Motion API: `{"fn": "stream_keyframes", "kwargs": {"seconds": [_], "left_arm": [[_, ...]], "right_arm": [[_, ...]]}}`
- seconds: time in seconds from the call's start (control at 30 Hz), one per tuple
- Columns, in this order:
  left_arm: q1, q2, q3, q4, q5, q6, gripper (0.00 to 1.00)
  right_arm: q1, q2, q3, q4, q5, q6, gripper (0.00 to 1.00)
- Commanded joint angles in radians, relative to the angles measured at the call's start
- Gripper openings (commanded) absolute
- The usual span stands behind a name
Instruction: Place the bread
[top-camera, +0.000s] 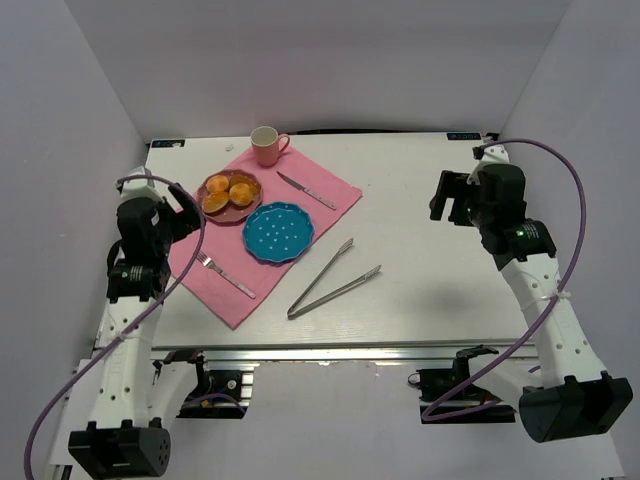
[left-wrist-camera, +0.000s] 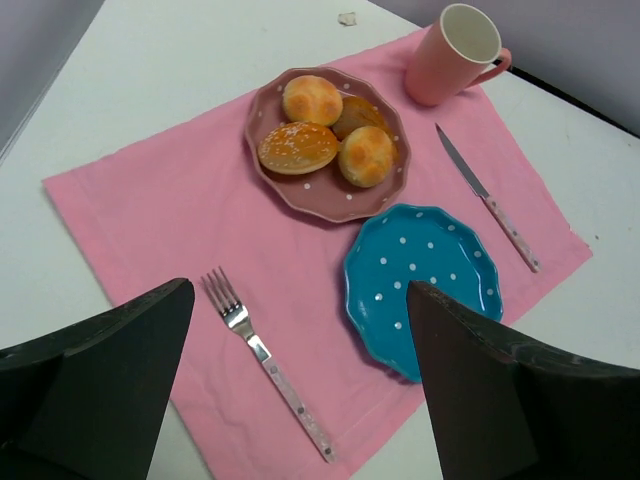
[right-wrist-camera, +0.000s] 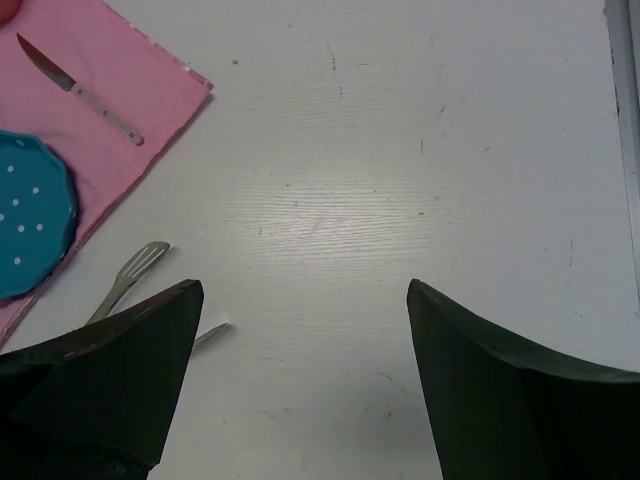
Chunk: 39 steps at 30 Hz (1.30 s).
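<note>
Left of the blue plate (top-camera: 278, 232), the left gripper (left-wrist-camera: 300, 290) hung over the near-left edge of the pink mat (left-wrist-camera: 150, 200). Its jaws were spread wide with nothing between them. A fork (left-wrist-camera: 265, 355) lay on the mat just left of the blue plate. Beyond the blue plate and slightly left, just beside its rim, stood a maroon plate (left-wrist-camera: 318, 200). The bread (left-wrist-camera: 298, 147) sat on it as a small heap of golden rolls, none of them touched by either arm. The blue plate itself carried no roll. A mug (left-wrist-camera: 452, 55) stood beyond it at the mat's far corner, and a knife (left-wrist-camera: 485, 200) lay on the mat to its right. Tongs (top-camera: 333, 280) rested on the bare table (right-wrist-camera: 400, 150), right of the blue plate and nearer the arms. Well to the right of the blue plate, the right gripper (right-wrist-camera: 303, 287) hovered over the tabletop, its jaws as wide as they go and empty.

By my reading, no step had begun and the pick was not yet made. The next move likely called for the left arm to reach over the maroon plate, close on a single roll without crushing it or dragging its neighbours, and carry it the short way to the blue plate.
</note>
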Motion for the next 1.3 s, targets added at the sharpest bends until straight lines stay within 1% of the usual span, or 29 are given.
{"fn": "stream_keyframes", "kwargs": {"seconds": [0.0, 0.13, 0.2, 0.27, 0.3, 0.37, 0.43, 0.5, 0.53, 0.57, 0.6, 0.63, 0.67, 0.7, 0.73, 0.77, 0.8, 0.83, 0.9, 0.93, 0.97, 1.0, 1.03, 1.07, 1.1, 1.13, 1.17, 1.23, 1.27], "left_arm": [[-0.001, -0.089, -0.032, -0.035, -0.082, -0.064, 0.98], [-0.015, -0.107, -0.044, -0.019, -0.127, -0.071, 0.98], [-0.017, -0.109, -0.019, -0.033, -0.138, -0.066, 0.98], [-0.018, -0.109, -0.003, -0.045, -0.159, -0.057, 0.98], [-0.020, -0.107, 0.010, -0.056, -0.203, -0.055, 0.98], [-0.029, -0.093, 0.019, -0.074, -0.248, -0.055, 0.98], [-0.029, -0.092, 0.013, -0.065, -0.243, -0.045, 0.98], [-0.031, -0.098, 0.007, -0.062, -0.239, -0.048, 0.98], [-0.059, -0.101, 0.008, -0.064, -0.242, -0.051, 0.98], [-0.061, -0.104, 0.010, -0.074, -0.246, -0.051, 0.98], [-0.061, -0.104, 0.010, -0.079, -0.254, -0.052, 0.98], [-0.061, -0.106, 0.014, -0.082, -0.269, -0.054, 0.98], [-0.063, -0.110, 0.013, -0.085, -0.279, -0.054, 0.98], [-0.063, -0.113, 0.011, -0.085, -0.285, -0.054, 0.98], [-0.066, -0.116, 0.008, -0.087, -0.299, -0.055, 0.98], [-0.066, -0.116, 0.008, -0.093, -0.306, -0.057, 0.98], [-0.067, -0.116, 0.008, -0.099, -0.315, -0.061, 0.98], [-0.069, -0.116, 0.007, -0.104, -0.325, -0.064, 0.98], [-0.071, -0.115, 0.002, -0.107, -0.332, -0.074, 0.98], [-0.074, -0.112, 0.002, -0.107, -0.332, -0.077, 0.98], [-0.075, -0.107, 0.004, -0.107, -0.331, -0.077, 0.98], [-0.080, -0.097, 0.007, -0.108, -0.331, -0.077, 0.98], [-0.084, -0.092, 0.011, -0.114, -0.332, -0.074, 0.98], [-0.092, -0.089, 0.020, -0.116, -0.335, -0.074, 0.98], [-0.095, -0.086, 0.021, -0.114, -0.335, -0.074, 0.98], [-0.097, -0.086, 0.022, -0.111, -0.335, -0.072, 0.98], [-0.100, -0.086, 0.018, -0.110, -0.335, -0.074, 0.98], [-0.101, -0.096, 0.010, -0.105, -0.332, -0.078, 0.98], [-0.101, -0.098, 0.001, -0.104, -0.331, -0.078, 0.98]], "right_arm": [[0.000, -0.031, -0.022, 0.030, -0.005, -0.011, 0.90], [0.000, -0.050, -0.091, 0.053, -0.015, -0.013, 0.89], [0.000, -0.035, -0.125, 0.066, -0.024, -0.016, 0.89], [0.000, 0.031, -0.067, 0.014, -0.062, -0.025, 0.89], [0.000, 0.056, -0.035, -0.031, -0.076, -0.011, 0.89], [0.000, 0.100, 0.024, -0.043, -0.076, 0.019, 0.89], [0.000, 0.116, 0.054, -0.050, -0.139, 0.020, 0.89], [0.010, 0.081, 0.061, 0.019, -0.166, 0.021, 0.89], [0.011, 0.024, 0.050, 0.060, -0.147, 0.042, 0.89], [0.010, -0.003, -0.002, 0.117, -0.104, 0.068, 0.89], [0.007, -0.028, -0.030, 0.156, -0.070, 0.129, 0.89], [0.003, -0.057, -0.060, 0.220, -0.084, 0.130, 0.89], [-0.009, -0.054, -0.068, 0.225, -0.088, 0.127, 0.89], [-0.010, -0.021, -0.045, 0.205, -0.052, 0.192, 0.89], [-0.007, 0.001, -0.006, 0.087, -0.015, 0.229, 0.89], [0.014, 0.010, 0.027, 0.061, 0.002, 0.252, 0.89], [0.032, 0.012, 0.019, 0.052, 0.049, 0.279, 0.89], [0.046, 0.002, 0.006, 0.038, 0.068, 0.384, 0.90], [0.120, -0.014, -0.042, 0.021, 0.117, 0.528, 0.89], [0.161, -0.008, -0.060, 0.045, 0.123, 0.605, 0.89], [0.239, 0.010, -0.056, -0.008, 0.178, 0.666, 0.89], [0.279, 0.069, -0.010, -0.072, 0.220, 0.738, 0.89], [0.327, 0.102, 0.014, -0.130, 0.264, 0.865, 0.89], [0.436, 0.164, 0.059, -0.201, 0.363, 0.927, 0.89], [0.483, 0.201, 0.085, -0.245, 0.393, 1.001, 0.89], [0.520, 0.238, 0.108, -0.275, 0.399, 1.062, 0.89], [0.587, 0.308, 0.142, -0.292, 0.397, 1.152, 0.89], [0.684, 0.375, 0.165, -0.306, 0.400, 1.260, 0.89], [0.709, 0.440, 0.174, -0.301, 0.386, 1.349, 0.89]]}}
